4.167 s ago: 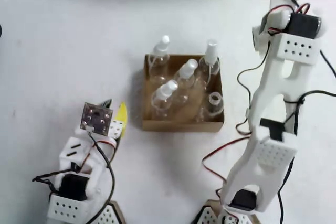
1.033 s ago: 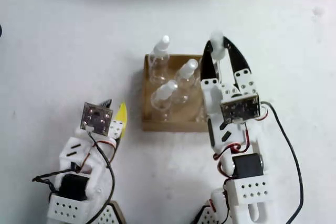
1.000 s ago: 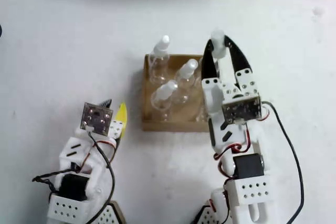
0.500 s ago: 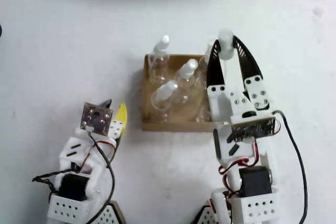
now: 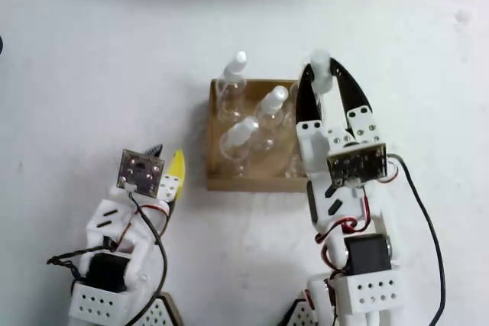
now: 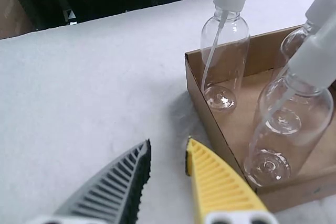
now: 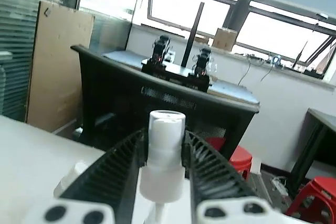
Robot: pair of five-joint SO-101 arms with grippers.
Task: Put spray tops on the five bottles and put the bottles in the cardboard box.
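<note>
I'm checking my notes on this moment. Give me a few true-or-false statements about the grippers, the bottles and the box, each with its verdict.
1. The right gripper is shut on a white spray top. True.
2. The left gripper holds a bottle. False: it is open and empty, low over the table beside the cardboard box.
3. Several bottles stand upright inside the cardboard box. True.
4. The cardboard box lies tipped on its side. False: it sits flat on the table, open side up.

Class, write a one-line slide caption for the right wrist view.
Right gripper holds a white spray top upright.
</note>
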